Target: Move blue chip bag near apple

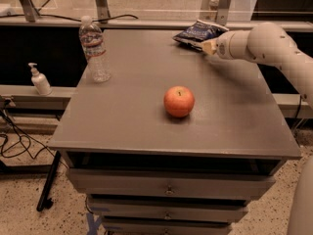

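The blue chip bag point(198, 32) is at the far right of the grey table top point(132, 106), near the back edge. My gripper point(209, 46) reaches in from the right on the white arm point(264, 45). It is at the bag's near edge and shut on it. The bag looks slightly raised and tilted. The red-orange apple point(179, 101) sits upright near the middle of the table, well in front of and a little left of the bag.
A clear plastic water bottle point(95, 50) stands at the table's back left. A small pump bottle point(39, 80) stands on a ledge left of the table. Drawers point(168, 187) are below the table top. Metal frame legs point(100, 1) rise behind the table.
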Available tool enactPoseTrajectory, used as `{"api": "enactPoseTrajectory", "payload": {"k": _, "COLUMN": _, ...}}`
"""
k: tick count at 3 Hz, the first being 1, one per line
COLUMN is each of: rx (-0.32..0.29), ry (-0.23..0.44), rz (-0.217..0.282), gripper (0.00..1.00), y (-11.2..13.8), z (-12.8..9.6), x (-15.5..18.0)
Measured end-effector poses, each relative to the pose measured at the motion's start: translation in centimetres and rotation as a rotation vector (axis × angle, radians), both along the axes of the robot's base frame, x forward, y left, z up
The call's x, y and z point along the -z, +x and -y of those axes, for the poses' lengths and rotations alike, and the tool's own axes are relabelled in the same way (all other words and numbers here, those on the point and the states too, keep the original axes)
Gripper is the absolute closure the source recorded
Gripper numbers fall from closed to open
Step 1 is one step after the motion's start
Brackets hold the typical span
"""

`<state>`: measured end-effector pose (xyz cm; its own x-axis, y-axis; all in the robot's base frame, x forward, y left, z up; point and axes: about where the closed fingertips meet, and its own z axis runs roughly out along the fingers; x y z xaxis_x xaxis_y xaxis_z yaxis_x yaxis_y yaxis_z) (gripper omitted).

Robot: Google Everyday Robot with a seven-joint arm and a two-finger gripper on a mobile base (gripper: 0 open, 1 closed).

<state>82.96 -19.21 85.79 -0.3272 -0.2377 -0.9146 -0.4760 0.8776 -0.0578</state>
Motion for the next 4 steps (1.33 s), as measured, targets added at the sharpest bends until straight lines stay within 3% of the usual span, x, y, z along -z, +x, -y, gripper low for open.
{"api": "enactPoseTrajectory", "payload": {"k": 1, "rx": -0.02, "ry": -0.003, "rz": 0.023, "gripper": 1.0, "y": -1.7, "z": 0.2, "x": -1.4}}
{"api": "enactPoseTrajectory", "payload": {"k": 2, "rx": -0.106, "ry": -0.016, "rz": 0.03, "gripper": 1.0, "y": -5.8, "z": -0.4, "x": -2.8}}
{"api": "enactPoseTrajectory", "payload": {"k": 3, "rx": -0.21, "ry": -0.04, "rz": -0.008, "gripper": 1.0, "y": -11.4, "z": -1.3, "x": -2.9}}
{"api": "enactPoseTrajectory", "payload": {"k": 4, "rx": -0.291, "ry": -0.068, "rz": -0.076, "gripper": 1.0, "y": -17.2, "z": -2.1, "x": -1.9}}
